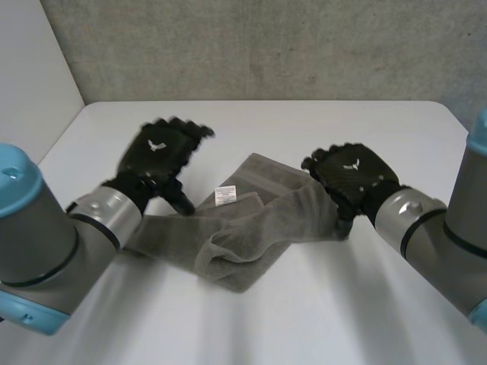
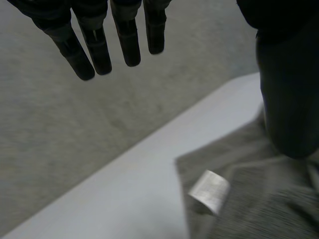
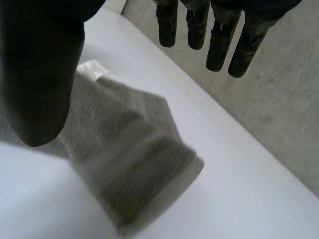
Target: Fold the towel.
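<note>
**Two released robot hands flank a rumpled grey towel**

A grey towel [image 1: 251,228] lies loosely bunched on a white counter [image 1: 342,304], roughly midway between the two arms. Its long axis runs side to side. One end trails toward the left forearm and the other reaches the right robot hand [image 1: 354,173]. A thick fold is heaped across the middle, and a small white label [image 1: 225,195] shows on the far edge.

The left robot hand [image 1: 161,150] hovers above the far left part of the towel, near the label. Its fingers are straight and spread, its thumb points down, and it grasps nothing. Its wrist view shows the towel's corner and label below the thumb.

The right robot hand sits over the towel's right end, also released. In its wrist view the fingers are straight, the thumb is held apart, and the cloth lies beneath the palm. Whether the palm touches the cloth cannot be told.

The towel lies inward of both hands. The right seems nearer to an end it could grasp, while the left would likely need to drop toward the corner by the label. The heaped middle probably needs flattening before a neat fold.
</note>
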Controlling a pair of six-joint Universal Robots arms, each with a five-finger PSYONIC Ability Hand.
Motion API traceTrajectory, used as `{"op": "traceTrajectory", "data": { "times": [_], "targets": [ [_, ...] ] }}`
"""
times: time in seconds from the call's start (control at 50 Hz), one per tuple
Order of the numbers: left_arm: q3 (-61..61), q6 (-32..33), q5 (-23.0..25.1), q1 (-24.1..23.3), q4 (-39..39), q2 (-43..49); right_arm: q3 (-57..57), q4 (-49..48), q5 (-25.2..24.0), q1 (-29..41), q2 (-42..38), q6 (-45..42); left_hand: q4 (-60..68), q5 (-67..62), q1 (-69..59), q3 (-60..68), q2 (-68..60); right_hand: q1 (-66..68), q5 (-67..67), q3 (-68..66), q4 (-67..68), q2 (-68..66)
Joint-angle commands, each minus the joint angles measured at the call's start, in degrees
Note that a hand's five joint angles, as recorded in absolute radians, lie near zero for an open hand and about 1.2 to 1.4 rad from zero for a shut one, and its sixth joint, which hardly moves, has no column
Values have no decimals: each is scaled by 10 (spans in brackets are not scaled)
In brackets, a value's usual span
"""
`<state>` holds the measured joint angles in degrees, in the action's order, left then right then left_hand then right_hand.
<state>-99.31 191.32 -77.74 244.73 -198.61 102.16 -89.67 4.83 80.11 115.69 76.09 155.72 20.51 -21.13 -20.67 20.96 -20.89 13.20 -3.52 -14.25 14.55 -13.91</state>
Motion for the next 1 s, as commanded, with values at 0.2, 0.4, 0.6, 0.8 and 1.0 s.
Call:
{"op": "traceTrajectory", "data": {
  "times": [0.2, 0.4, 0.6, 0.8, 1.0],
  "targets": [
    [21, 165, 107, -7, 117, 119, -109, -161, -9, -22, -69, 0, 85, 21, -84, 81, -82, 33, -30, -22, 19, -26],
    [16, 165, 129, -7, 127, 120, -43, -161, -7, -15, -148, -2, 82, 24, -80, 78, -78, 71, -68, -61, 58, -64],
    [14, 162, 130, -10, 126, 128, 31, -160, 4, -13, -212, -2, 204, -98, -203, 200, -201, 204, -201, -194, 191, -197],
    [15, 161, 129, -22, 125, 138, 75, -155, 18, -12, -250, -9, 403, -297, -402, 399, -399, 434, -431, -424, 421, -427],
    [29, 152, 123, -22, 116, 134, 87, -141, 23, -15, -260, -9, 587, -481, -585, 582, -583, 668, -665, -658, 655, -661]
  ]
}}
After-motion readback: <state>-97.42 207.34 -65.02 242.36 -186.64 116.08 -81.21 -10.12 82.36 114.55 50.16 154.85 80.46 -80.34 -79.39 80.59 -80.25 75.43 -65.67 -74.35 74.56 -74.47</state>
